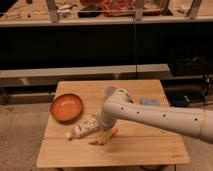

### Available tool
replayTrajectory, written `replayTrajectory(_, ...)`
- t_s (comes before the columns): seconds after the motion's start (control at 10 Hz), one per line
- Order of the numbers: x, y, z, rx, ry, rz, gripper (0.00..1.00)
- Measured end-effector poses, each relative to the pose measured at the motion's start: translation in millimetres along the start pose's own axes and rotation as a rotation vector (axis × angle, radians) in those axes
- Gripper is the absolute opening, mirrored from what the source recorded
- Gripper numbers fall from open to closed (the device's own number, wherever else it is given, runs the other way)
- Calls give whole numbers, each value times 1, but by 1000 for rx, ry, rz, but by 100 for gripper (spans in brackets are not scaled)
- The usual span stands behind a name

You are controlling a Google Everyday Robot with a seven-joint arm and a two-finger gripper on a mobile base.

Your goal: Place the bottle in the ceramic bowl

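Note:
The bottle (83, 129) is small and whitish with a white cap. It lies on its side on the wooden table (150, 147), cap toward the front left. The ceramic bowl (66, 107), orange-red and shallow, sits empty just behind and left of it. My white arm reaches in from the right and bends down over the bottle's right end. The gripper (100, 125) hangs at that end, open, mostly hidden under the wrist. Whether it touches the bottle I cannot tell.
An orange carrot (107, 136) lies just right of the bottle, under the wrist. A translucent plastic cup (110, 91) stands behind the arm. A small bluish item (149, 101) rests at the table's back right. Dark shelving rises behind the table.

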State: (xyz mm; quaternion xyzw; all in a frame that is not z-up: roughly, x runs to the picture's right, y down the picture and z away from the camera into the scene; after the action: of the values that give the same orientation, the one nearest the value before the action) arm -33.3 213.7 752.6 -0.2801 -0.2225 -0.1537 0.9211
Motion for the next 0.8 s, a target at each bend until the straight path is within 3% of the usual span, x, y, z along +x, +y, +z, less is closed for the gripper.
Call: replayTrajectory(0.8,-3,-12,24,3,-19,-11,80)
